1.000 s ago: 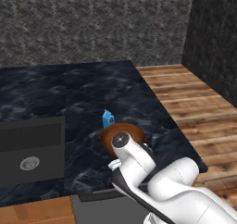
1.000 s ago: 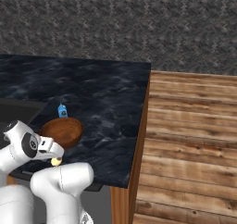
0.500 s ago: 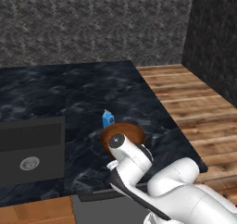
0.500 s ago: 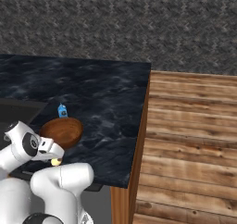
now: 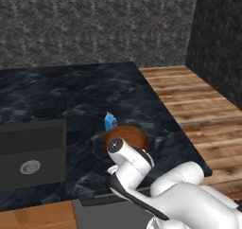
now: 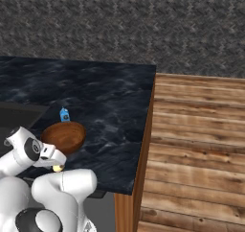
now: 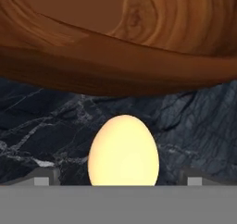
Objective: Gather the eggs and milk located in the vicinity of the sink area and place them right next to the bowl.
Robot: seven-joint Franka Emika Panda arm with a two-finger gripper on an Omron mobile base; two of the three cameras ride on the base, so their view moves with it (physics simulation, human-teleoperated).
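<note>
One egg (image 7: pixel 123 151) stands on the dark marble bench (image 7: pixel 41 126) between the end effector's (image 7: pixel 118 180) wide-open jaws, unheld; beyond it sits the wooden bowl (image 7: pixel 115 38), milk carton (image 5: pixel 110 122) behind that.

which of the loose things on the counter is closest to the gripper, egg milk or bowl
The egg: it sits between the open gripper's fingertips on the dark counter. The bowl lies just beyond; the blue milk stands behind the bowl.

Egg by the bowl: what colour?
Pale cream-yellow egg, plain and smooth; clearest in the hand view.
</note>
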